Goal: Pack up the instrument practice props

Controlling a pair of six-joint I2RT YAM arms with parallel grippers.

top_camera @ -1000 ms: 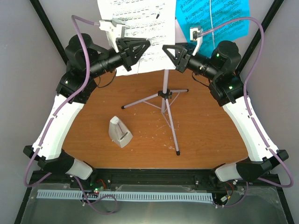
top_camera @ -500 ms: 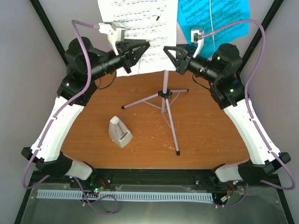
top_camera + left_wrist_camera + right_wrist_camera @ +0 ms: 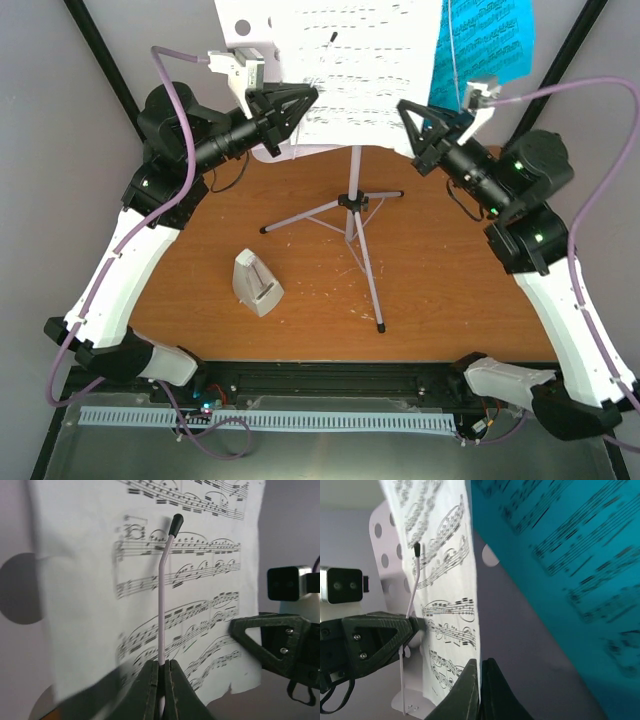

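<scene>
While left pincer [image 3: 161, 669] clamps stand's wire clip [image 3: 162, 605], right pincer [image 3: 479, 664] pinches white page [image 3: 447, 605].

table [image 3: 300, 190]: brown wood | walls [image 3: 30, 200]: pale grey | posts [image 3: 97, 55]: black

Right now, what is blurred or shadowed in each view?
Left wrist view: the holder wire and the staves on the white page are crisp, while the left hand, shut on the wire, is dark and soft. Right wrist view: the blue page is blurred, and the right hand, shut on the white page's edge, is dim. Top external view: sharp and evenly lit.
</scene>
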